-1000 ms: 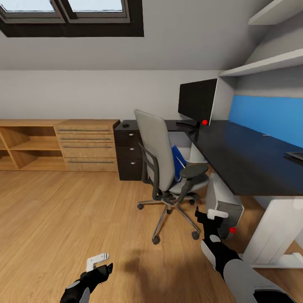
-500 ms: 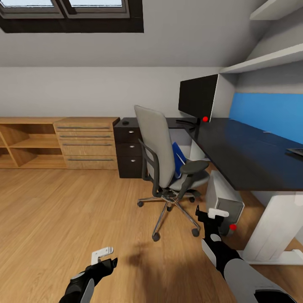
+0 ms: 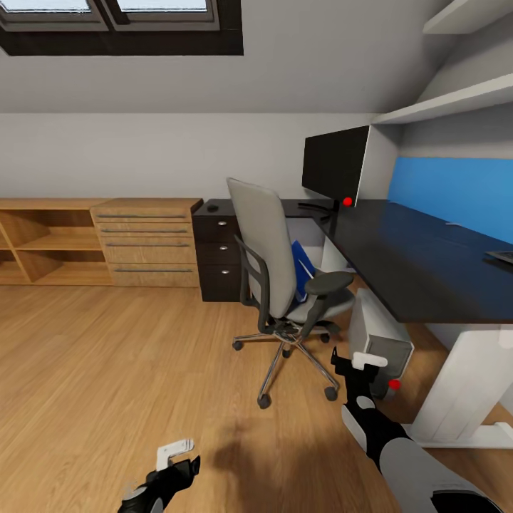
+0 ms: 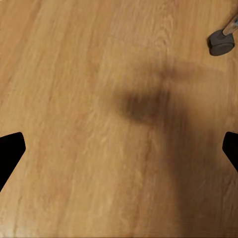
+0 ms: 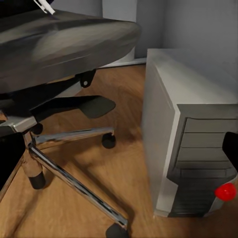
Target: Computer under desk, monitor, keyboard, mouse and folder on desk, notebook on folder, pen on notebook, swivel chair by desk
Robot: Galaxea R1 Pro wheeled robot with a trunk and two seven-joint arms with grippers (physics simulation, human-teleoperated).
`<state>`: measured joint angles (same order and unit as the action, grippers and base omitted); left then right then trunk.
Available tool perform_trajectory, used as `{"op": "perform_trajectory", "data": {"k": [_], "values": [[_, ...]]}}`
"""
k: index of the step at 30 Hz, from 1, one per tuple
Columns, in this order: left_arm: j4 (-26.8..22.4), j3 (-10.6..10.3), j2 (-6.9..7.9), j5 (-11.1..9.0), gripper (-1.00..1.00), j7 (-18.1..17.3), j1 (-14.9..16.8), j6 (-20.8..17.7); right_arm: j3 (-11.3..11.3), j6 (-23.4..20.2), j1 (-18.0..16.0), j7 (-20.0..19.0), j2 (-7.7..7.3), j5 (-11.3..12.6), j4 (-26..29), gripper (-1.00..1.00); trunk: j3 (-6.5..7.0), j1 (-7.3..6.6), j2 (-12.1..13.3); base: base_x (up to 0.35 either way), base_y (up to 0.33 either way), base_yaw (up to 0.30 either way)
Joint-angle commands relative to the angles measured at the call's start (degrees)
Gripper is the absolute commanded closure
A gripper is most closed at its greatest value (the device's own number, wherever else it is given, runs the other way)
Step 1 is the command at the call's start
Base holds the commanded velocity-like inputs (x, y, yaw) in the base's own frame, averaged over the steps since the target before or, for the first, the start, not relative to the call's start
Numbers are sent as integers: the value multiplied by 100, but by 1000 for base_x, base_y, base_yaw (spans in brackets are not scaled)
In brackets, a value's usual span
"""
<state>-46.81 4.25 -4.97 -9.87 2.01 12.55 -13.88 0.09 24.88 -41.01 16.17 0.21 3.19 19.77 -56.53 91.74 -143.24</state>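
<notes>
Folder (image 3: 302,271), flat bright blue, sits up beyond the empty, wide-open right gripper (image 3: 354,369), so reach in over the grey padded swivel chair's (image 3: 274,260) seat, not through its armrest.

The swivel chair (image 3: 285,285) is viewed downward from the head, its castors seen close, near floor level, from both wrists.

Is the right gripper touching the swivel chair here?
Apart. In the head view the right gripper hangs over bare floor beside the swivel chair; the right wrist view shows open floor before the chair's chrome base.
</notes>
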Motion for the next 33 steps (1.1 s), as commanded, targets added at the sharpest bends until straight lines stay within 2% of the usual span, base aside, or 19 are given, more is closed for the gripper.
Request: {"op": "perform_trajectory", "data": {"k": [1,8,18,33], "values": [[57,-21,-2,-60,-100,20,2,61,2,26,-4,-2,0,33,-3,-100,-5,-1,-2,0,0,0],[263,-116,10,-59,-100,26,2,379,1,27,-4,-2,-2,25,-7,-100,-5,-1,-2,27,0,0],[301,-141,13,-51,-100,27,2,449,0,34,-4,-3,-3,16,-16,-100,-5,-1,-2,203,0,0],[320,-136,13,-62,-100,21,2,503,-8,48,-4,9,-3,27,-17,-100,-5,-1,-2,100,-43,0]]}}
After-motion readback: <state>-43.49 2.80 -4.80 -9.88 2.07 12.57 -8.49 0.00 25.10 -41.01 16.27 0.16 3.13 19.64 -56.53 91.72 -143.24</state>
